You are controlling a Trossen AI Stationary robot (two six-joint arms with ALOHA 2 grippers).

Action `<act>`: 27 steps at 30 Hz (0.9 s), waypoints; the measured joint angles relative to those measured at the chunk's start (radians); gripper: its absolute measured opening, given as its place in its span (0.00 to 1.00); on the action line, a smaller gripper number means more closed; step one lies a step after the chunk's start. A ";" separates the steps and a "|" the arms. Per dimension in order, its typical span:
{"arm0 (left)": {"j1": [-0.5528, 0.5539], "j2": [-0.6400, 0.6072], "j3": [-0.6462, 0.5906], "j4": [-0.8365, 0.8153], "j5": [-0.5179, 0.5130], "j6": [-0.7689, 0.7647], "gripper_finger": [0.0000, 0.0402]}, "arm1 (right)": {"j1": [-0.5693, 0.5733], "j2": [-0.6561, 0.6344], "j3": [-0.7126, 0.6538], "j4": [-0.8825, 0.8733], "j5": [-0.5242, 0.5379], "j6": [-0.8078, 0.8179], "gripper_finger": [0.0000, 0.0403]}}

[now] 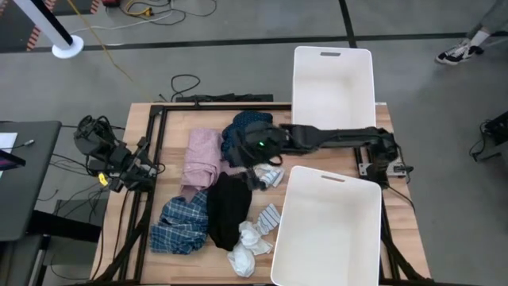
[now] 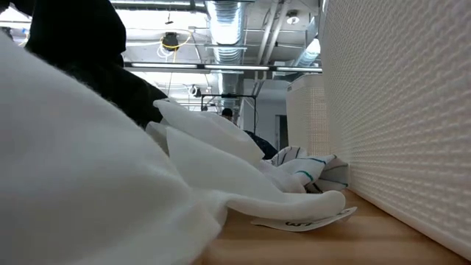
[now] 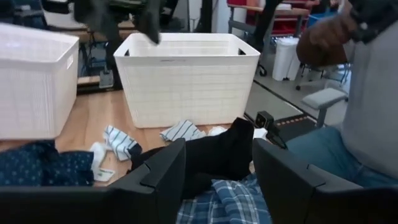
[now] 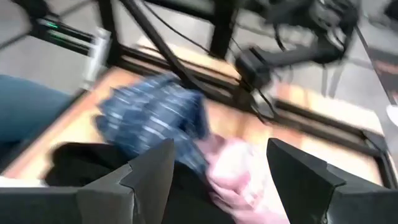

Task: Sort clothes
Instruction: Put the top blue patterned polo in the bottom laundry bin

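Right gripper (image 4: 217,180) open wide, empty, black garment (image 1: 228,208) and pink garment (image 1: 202,159) just below it, left gripper (image 3: 217,180) half open, empty.

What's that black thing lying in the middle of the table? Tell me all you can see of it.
The black garment is a soft, plain dark cloth, crumpled in a long heap on the wooden table. It lies between the blue plaid shirt and the nearer white bin, touching the shirt, with the pink garment just beyond it. Neither gripper holds it.
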 joint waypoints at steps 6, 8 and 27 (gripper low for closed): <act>0.000 0.000 0.000 0.000 -0.018 -0.106 0.45 | -0.101 0.099 0.083 -0.068 0.009 0.050 0.68; 0.000 0.000 0.000 -0.001 -0.023 -0.134 0.45 | -0.128 0.132 0.109 -0.087 0.010 0.055 0.68; 0.000 0.000 0.000 -0.022 -0.073 -0.149 0.45 | -0.167 0.414 0.281 -0.164 0.041 -0.104 0.68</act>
